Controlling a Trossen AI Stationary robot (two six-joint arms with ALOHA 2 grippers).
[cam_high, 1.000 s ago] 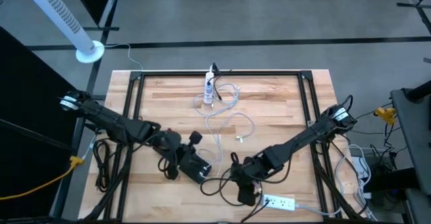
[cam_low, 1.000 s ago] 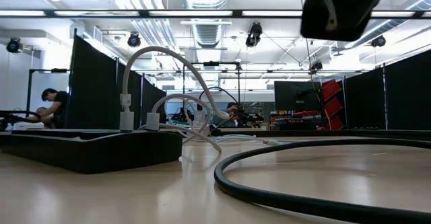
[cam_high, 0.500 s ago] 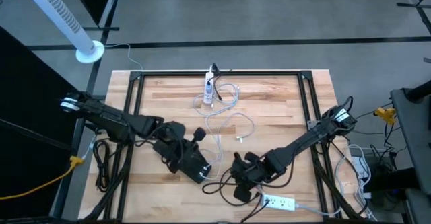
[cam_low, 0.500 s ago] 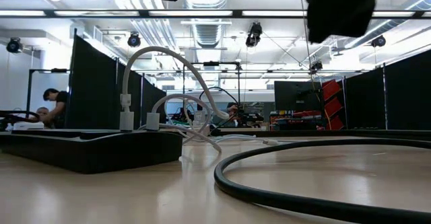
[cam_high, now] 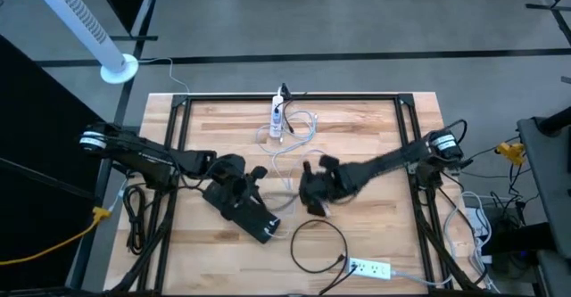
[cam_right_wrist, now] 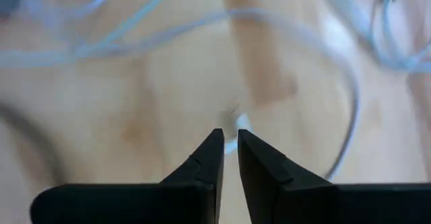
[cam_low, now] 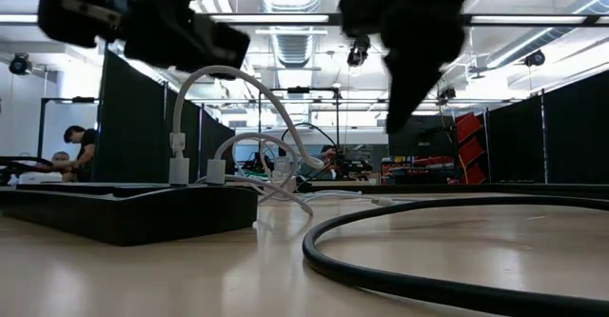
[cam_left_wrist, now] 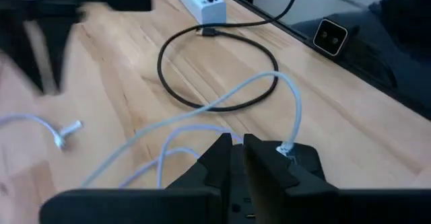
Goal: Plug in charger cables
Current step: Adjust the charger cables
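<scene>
A black power strip (cam_high: pixel 252 218) lies left of the table's middle with white charger cables (cam_low: pixel 214 117) plugged into it. My left gripper (cam_left_wrist: pixel 237 155) hovers shut above that strip (cam_left_wrist: pixel 296 162), clear of it. My right gripper (cam_right_wrist: pixel 229 148) is shut above loose white charger cables (cam_high: pixel 299 159) at mid-table, over a small white plug end (cam_right_wrist: pixel 240 124). A black charger cable (cam_high: pixel 318 243) lies in a round loop near the front edge. One end of it sits in a white power strip (cam_high: pixel 370 267).
A second white power strip (cam_high: pixel 277 117) with white cables lies at the far middle. A black frame (cam_high: pixel 183 145) runs around the tabletop. Dark cables (cam_high: pixel 136 212) and a yellow cord (cam_high: pixel 53 243) hang off the left side.
My right gripper has gone from the black cable loop near the front edge toward the table's middle, over the white cables. The black cable stays behind on the table as a round loop. My left gripper has shifted a little toward the far edge above the black strip.
</scene>
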